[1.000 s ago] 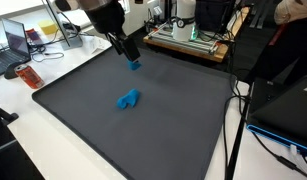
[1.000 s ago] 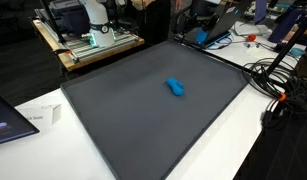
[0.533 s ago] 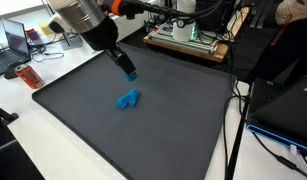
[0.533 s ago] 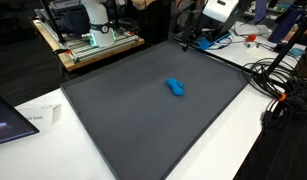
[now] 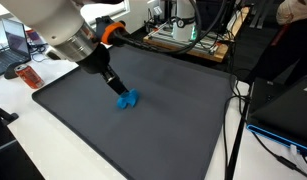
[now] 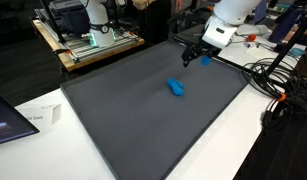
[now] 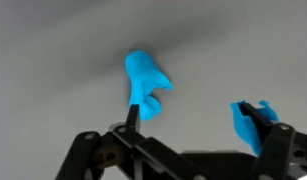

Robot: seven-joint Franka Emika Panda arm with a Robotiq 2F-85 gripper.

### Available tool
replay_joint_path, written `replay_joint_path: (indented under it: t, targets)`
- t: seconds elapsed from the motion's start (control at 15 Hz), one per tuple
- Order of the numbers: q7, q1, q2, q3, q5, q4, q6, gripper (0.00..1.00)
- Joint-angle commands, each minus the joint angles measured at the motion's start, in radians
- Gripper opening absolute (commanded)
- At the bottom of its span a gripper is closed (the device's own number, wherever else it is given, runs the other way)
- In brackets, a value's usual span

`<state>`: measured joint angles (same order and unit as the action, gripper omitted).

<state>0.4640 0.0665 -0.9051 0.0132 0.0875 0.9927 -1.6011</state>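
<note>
the end effector [image 5: 114, 84] hangs well above the dark surface [image 5: 183, 130], jaws spread wide and nothing between them. the blue piece [image 5: 127, 98] lies on its own near the middle of the surface, well away from every edge, with the end effector just beside it rather than squarely over it. in the wrist view the blue piece [image 7: 145, 85] lines up with the dark finger [image 7: 132, 115] instead of sitting in the gap, and the blue pad [image 7: 255, 120] on the other side stands well off from it.

from where i stand, the offset is the worry. coming straight down from here, that finger could land on the piece or knock it sideways across the smooth surface. the piece looks small and lumpy, so an off-centre pinch might twist it or squirt it loose. the pad is the same blue as the piece, which makes the gap easy to misjudge.
</note>
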Motion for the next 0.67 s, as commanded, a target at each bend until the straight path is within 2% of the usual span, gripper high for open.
replay_joint_path:
  t: [0.0,0.27,0.6]
  targets:
    - [-0.031,-0.033,-0.094,0.004,0.052,-0.136,0.080,1.00]
    - [-0.059,-0.082,-0.147,0.022,0.115,-0.203,0.144,1.00]
    - [-0.087,-0.133,-0.178,0.040,0.150,-0.241,0.141,1.00]
